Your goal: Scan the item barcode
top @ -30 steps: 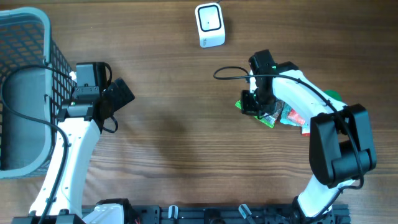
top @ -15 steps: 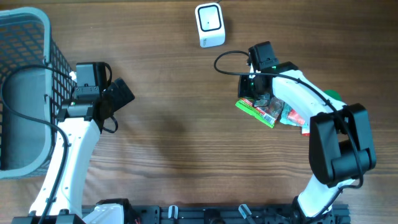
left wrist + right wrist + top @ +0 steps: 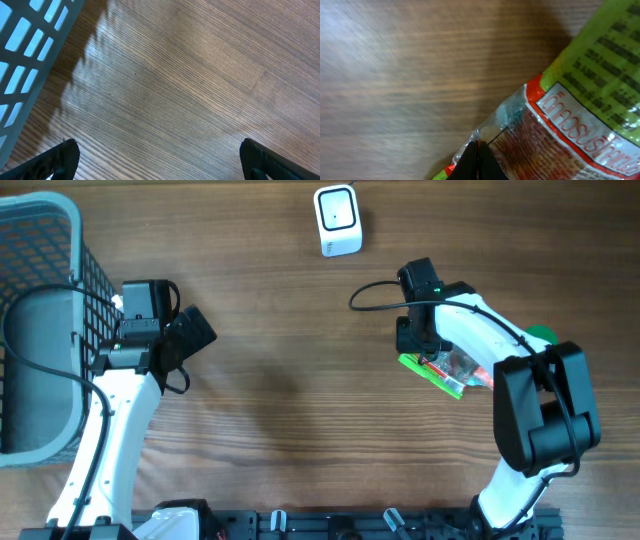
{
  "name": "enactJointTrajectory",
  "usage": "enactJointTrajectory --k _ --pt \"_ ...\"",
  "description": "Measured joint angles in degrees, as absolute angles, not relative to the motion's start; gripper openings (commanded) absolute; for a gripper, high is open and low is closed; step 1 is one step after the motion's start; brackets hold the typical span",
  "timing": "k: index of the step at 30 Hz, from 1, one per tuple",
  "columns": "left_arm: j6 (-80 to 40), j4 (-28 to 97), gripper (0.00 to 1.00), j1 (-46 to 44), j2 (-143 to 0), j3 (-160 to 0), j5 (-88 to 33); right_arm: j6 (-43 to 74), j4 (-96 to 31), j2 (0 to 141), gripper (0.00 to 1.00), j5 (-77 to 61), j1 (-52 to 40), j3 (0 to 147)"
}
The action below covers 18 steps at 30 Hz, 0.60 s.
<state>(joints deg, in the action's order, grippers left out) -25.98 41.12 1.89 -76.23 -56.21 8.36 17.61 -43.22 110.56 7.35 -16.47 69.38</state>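
The right gripper [image 3: 479, 161] is shut and pressing against the clear edge of the snack packet [image 3: 580, 100] (green, with red print), at the right side of the wooden table [image 3: 280, 380], well apart from the white scanner [image 3: 337, 220]. The left gripper [image 3: 159, 161] gapes wide, holding nothing, beside the basket [image 3: 60, 205].

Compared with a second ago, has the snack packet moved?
Yes. The snack packet, pushed by the right gripper, has slid rightward in the overhead view, farther from the white scanner.
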Motion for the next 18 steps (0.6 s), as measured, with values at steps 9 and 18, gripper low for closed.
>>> enactJointTrajectory --k 9,18 --pt "-25.96 41.12 1.0 1.89 -76.23 -56.23 8.34 8.8 -45.43 110.56 0.04 9.3 -16.47 69.21" --pt "-25.98 41.15 1.0 1.89 -76.23 -56.23 8.36 6.11 -46.44 110.56 0.05 8.29 -16.34 69.08"
